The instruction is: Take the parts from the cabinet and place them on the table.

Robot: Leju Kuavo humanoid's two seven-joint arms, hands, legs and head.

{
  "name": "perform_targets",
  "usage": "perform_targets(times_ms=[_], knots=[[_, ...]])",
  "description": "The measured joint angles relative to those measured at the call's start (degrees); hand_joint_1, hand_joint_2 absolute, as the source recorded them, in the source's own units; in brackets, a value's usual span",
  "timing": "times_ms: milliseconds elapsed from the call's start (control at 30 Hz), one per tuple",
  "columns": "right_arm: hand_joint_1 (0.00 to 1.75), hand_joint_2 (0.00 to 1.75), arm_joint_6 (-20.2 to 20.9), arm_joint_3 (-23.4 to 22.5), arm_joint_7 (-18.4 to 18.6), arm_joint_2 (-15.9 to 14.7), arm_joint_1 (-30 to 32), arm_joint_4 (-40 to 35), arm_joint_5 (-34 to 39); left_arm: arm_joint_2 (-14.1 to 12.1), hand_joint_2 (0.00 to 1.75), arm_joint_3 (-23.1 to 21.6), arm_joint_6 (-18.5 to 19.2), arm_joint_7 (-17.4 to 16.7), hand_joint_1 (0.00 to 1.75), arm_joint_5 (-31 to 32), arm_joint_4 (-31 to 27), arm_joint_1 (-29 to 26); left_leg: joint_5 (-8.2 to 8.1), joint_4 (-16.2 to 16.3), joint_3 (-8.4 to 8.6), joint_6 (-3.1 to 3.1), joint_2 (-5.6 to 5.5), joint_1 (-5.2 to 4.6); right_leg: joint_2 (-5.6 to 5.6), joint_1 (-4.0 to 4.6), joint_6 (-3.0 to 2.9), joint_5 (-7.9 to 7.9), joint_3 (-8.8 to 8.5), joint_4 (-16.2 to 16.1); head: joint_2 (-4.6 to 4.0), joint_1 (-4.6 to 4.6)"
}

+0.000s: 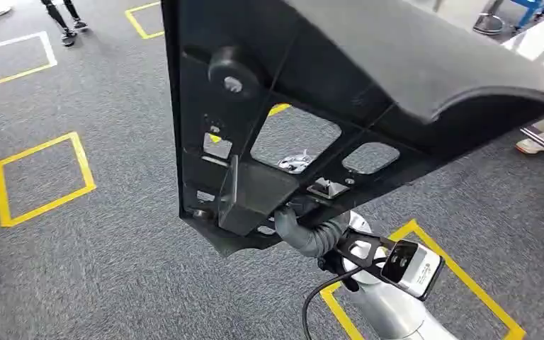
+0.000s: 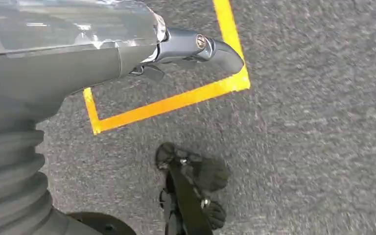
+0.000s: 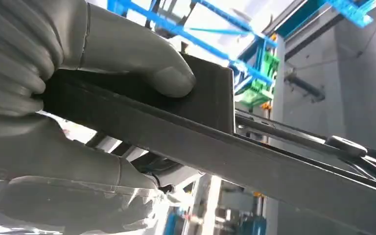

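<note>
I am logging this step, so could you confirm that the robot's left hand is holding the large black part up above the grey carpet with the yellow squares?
Not quite: the right hand grips the black part, as the head view and right wrist view show. The left hand hangs free over the carpet. The rest is correct.

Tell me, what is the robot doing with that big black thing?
The robot's right hand grips a big black plastic part by its edge and holds it up in the air over a grey carpet marked with yellow tape squares. Its left hand hangs down over the carpet and holds nothing. The part has not been set down on a table yet.
</note>
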State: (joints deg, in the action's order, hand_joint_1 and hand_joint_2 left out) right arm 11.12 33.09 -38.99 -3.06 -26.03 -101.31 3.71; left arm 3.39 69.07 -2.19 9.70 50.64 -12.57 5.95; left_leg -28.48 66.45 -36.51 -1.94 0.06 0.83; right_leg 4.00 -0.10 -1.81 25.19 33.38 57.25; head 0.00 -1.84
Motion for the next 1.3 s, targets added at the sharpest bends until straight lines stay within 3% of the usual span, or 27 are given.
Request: perform_targets(times_ms=[33, 67, 100, 200, 233, 267, 300, 367, 400, 433, 467, 533, 567, 600, 700, 733, 800, 867, 900, 933, 967, 1033, 1067, 1100, 1233, 1267, 1300], knots=[[1.75, 1.75, 0.0, -0.1, 0.0, 0.2, -0.2, 0.1, 0.1, 0.0, 1.75, 0.0, 0.0, 0.0, 0.00, 0.0, 0.0, 0.0, 2.63, -5.4, 2.49, 0.07, -1.10, 0.15, 0.53, -0.07, 0.18, 0.15, -0.11, 0.2, 0.00, 0.00], [1.75, 1.75, 0.0, -0.2, 0.1, 0.3, -0.5, 0.2, 0.2, 0.0, 1.75, 0.0, -0.1, 0.0, 0.00, 0.0, 0.0, 0.0, 2.58, -8.4, 3.92, 0.29, -3.40, 0.34, 0.95, -0.08, 0.41, 0.29, 0.00, 0.3, 0.00, 0.00], [1.75, 1.75, 0.0, -0.2, 0.1, 0.4, -1.1, 0.4, 0.4, 0.0, 1.75, 0.0, -0.1, -0.1, 0.00, -0.1, 0.0, 0.0, 2.35, -9.3, 4.10, 0.44, -3.89, 0.27, 1.63, 0.10, 0.78, 0.24, 0.46, 0.8, 0.00, 0.00], [1.75, 1.75, -0.2, -0.2, 0.5, 0.5, -2.6, 1.5, 1.5, 0.0, 1.75, 0.0, -0.4, -0.5, 0.00, -0.5, 0.0, 0.2, 2.61, -9.0, 3.95, 1.39, -2.50, -0.13, 3.03, -0.33, 1.94, -0.25, 0.95, 0.3, 0.00, 0.00], [1.75, 1.75, -0.3, -0.2, 0.7, 0.5, -3.1, 1.8, 1.9, 0.1, 1.75, 0.1, -0.4, -0.6, 0.00, -0.6, 0.0, 0.3, 2.98, -9.6, 4.09, 1.96, -1.89, 0.40, 2.42, -0.13, 2.18, 0.08, 1.08, 0.7, 0.00, 0.00], [1.75, 1.75, -0.6, -0.2, 0.8, 0.5, -3.5, 2.1, 2.2, 0.1, 1.75, 0.1, -0.4, -0.6, 0.00, -0.6, 0.0, 0.4, 3.06, -9.8, 4.21, 2.34, -1.36, 0.29, -0.61, 0.04, 2.27, 1.04, 1.60, 2.0, 0.00, 0.00], [1.75, 1.75, -0.9, -0.2, 0.9, 0.6, -4.1, 2.4, 2.5, 0.1, 1.75, 0.1, -0.4, -0.6, 0.00, -0.6, 0.0, 0.3, 3.05, -9.8, 4.19, 2.71, -0.85, 0.21, -2.51, 0.00, 2.43, 3.28, 3.39, 5.7, 0.00, 0.00], [1.75, 1.75, -1.4, -0.1, 1.1, 0.8, -4.5, 3.1, 2.9, 0.1, 1.75, 0.2, -0.3, -0.5, 0.00, -0.7, 0.0, -0.1, 2.95, -9.8, 4.16, 2.86, 0.44, -0.01, -3.38, -0.28, 2.73, 7.36, 8.04, 15.1, 0.00, 0.02], [1.75, 1.75, -1.6, 0.0, 1.3, 0.8, -4.5, 3.4, 3.0, 0.1, 1.75, 0.4, -0.3, -0.5, 0.00, -0.7, 0.0, -0.1, 2.91, -9.8, 4.15, 2.84, 1.07, -0.05, -3.46, -0.36, 2.85, 8.24, 9.83, 18.6, 0.00, 0.00], [1.75, 1.75, -2.0, 0.0, 1.4, 0.8, -4.5, 3.6, 3.1, 0.1, 1.75, 0.6, -0.2, -0.3, 0.00, -0.7, 0.0, -0.1, 2.86, -9.8, 4.18, 2.82, 1.64, -0.07, -3.56, -0.43, 2.92, 7.66, 10.17, 19.0, 0.00, 0.00], [1.75, 1.75, -2.1, 0.1, 1.4, 0.8, -4.5, 3.8, 3.4, 0.2, 1.75, 0.7, 0.0, -0.1, 0.00, -0.8, 0.0, -0.1, 2.77, -9.8, 4.26, 2.78, 2.18, -0.10, -3.72, -0.45, 2.88, 5.94, 9.14, 16.8, 0.00, 0.00], [1.75, 1.75, -2.2, 0.2, 1.4, 0.8, -4.2, 3.6, 3.7, 0.3, 1.75, 0.9, 0.1, 0.2, 0.00, -1.1, 0.0, 0.0, 2.46, -9.8, 4.75, 2.52, 3.23, -0.17, -5.10, -0.28, 2.39, 0.60, 3.25, 5.7, 0.00, 0.00], [1.75, 1.75, -2.2, 0.4, 1.4, 0.7, -3.8, 2.8, 3.8, 0.4, 1.75, 1.0, 0.2, 0.4, 0.00, -1.5, 0.0, 0.0, 2.28, -9.8, 5.02, 2.29, 3.60, -0.24, -7.75, 0.12, 1.87, -0.17, 0.81, 0.8, 0.00, 0.00], [1.75, 1.75, -2.2, 0.7, 1.4, 0.7, -3.6, 2.4, 3.9, 0.4, 1.75, 1.1, 0.2, 0.4, 0.00, -1.5, 0.0, -0.1, 2.04, -9.6, 4.96, 1.89, 3.95, -0.70, -8.00, 0.70, 1.66, 0.21, 0.59, 0.3, 0.00, 0.02], [1.75, 1.75, -2.2, 1.0, 1.5, 0.6, -2.8, 1.4, 4.0, 0.5, 1.75, 1.2, 0.1, 0.4, 0.00, -1.5, 0.0, -0.1, 1.82, -9.9, 5.42, 1.13, 5.67, -0.64, -5.87, 0.82, 1.07, 0.14, 1.02, 0.4, 0.00, 0.00], [1.75, 1.75, -2.1, 1.0, 1.6, 0.5, -2.6, 1.1, 4.0, 0.5, 1.75, 1.2, 0.0, 0.4, 0.00, -1.5, 0.0, 0.1, 1.54, -9.8, 5.59, 0.68, 5.96, -0.66, -5.21, 0.31, 0.61, -0.17, 0.78, -0.1, 0.00, 0.00], [1.75, 1.75, -2.1, 1.1, 1.6, 0.5, -2.7, 0.9, 4.0, 0.6, 1.75, 1.3, -0.2, 0.2, 0.00, -1.6, 0.0, 0.2, -1.19, -5.9, 4.00, 0.19, 1.74, -0.20, -4.49, -0.03, 0.02, -0.38, 0.55, -0.4, 0.00, 0.00], [1.75, 1.75, -2.0, 1.4, 1.7, 0.5, -2.4, 0.9, 4.1, 0.7, 1.75, 1.4, -0.3, 0.0, 0.00, -1.6, 0.0, -0.1, -5.79, 3.9, -0.63, -0.19, 0.45, -0.15, -3.30, -0.01, -0.17, -0.38, 0.60, -0.4, 0.00, 0.00], [1.75, 1.75, -2.0, 1.4, 1.8, 0.5, -2.2, 0.9, 4.2, 0.7, 1.75, 1.4, -0.3, 0.0, 0.00, -1.5, 0.0, -0.3, -7.01, 8.1, -2.82, -0.32, 0.40, -0.15, -2.61, 0.04, -0.18, -0.38, 0.63, -0.3, 0.00, 0.00], [1.75, 1.75, -1.9, 1.5, 1.8, 0.5, -1.9, 0.9, 4.2, 0.7, 1.75, 1.5, -0.4, 0.0, 0.00, -1.5, 0.0, -0.4, -6.66, 9.6, -3.80, -0.38, 0.39, -0.15, -1.90, 0.04, -0.17, -0.38, 0.60, -0.2, 0.00, 0.00], [1.75, 1.75, -2.0, 1.5, 1.8, 0.5, -1.8, 0.9, 4.3, 0.7, 1.75, 1.5, -0.4, 0.0, 0.00, -1.5, 0.0, -0.4, -4.99, 8.0, -3.36, -0.33, 0.36, -0.14, -1.25, 0.02, -0.15, -0.36, 0.53, -0.2, 0.00, 0.00], [1.75, 1.75, -2.1, 1.6, 1.7, 0.5, -1.8, 0.9, 4.3, 0.7, 1.75, 1.5, -0.3, 0.0, 0.00, -1.3, 0.0, -0.4, 0.76, -1.8, 0.90, -0.12, -0.24, 0.00, 0.13, -0.10, 0.09, -0.21, 0.32, 0.0, 0.00, 0.00], [1.75, 1.75, -2.1, 1.6, 1.7, 0.5, -1.8, 0.9, 4.4, 0.7, 1.75, 1.5, -0.3, 0.0, 0.00, -1.3, 0.0, -0.3, 3.08, -7.2, 3.26, -0.04, -1.97, 0.24, 0.65, -0.15, 0.32, -0.06, 0.26, 0.2, 0.00, 0.00], [1.75, 1.75, -2.1, 1.6, 1.7, 0.5, -1.8, 0.9, 4.4, 0.7, 1.75, 1.5, -0.2, 0.0, 0.00, -1.2, 0.0, -0.3, 2.08, -8.8, 4.05, 0.19, -4.13, 0.26, 1.18, 0.23, 0.69, 0.06, 0.55, 0.5, 0.00, 0.00], [1.75, 1.75, -2.2, 1.6, 1.6, 0.4, -1.8, 0.9, 4.5, 0.7, 1.75, 1.5, -0.2, -0.1, 0.00, -1.2, 0.0, -0.2, 2.35, -9.0, 4.07, 1.44, -2.67, -0.10, 2.87, -0.29, 1.95, -0.53, 1.11, 0.2, 0.00, 0.00], [1.75, 1.75, -2.3, 1.6, 1.6, 0.3, -1.9, 0.9, 4.5, 0.9, 1.75, 1.5, -0.2, -0.1, 0.00, -1.2, 0.0, 0.0, 2.81, -9.7, 4.22, 2.14, -1.79, 0.53, 2.40, -0.22, 2.32, -0.12, 1.30, 0.7, 0.00, 0.00], [1.75, 1.75, -2.4, 1.6, 1.5, 0.2, -1.9, 0.9, 4.5, 0.8, 1.75, 1.5, -0.2, -0.1, 0.00, -1.2, 0.0, 0.1, 2.87, -9.8, 4.30, 2.36, -1.26, 0.40, -0.43, 0.03, 2.54, 1.32, 2.20, 2.7, 0.00, 0.04]])
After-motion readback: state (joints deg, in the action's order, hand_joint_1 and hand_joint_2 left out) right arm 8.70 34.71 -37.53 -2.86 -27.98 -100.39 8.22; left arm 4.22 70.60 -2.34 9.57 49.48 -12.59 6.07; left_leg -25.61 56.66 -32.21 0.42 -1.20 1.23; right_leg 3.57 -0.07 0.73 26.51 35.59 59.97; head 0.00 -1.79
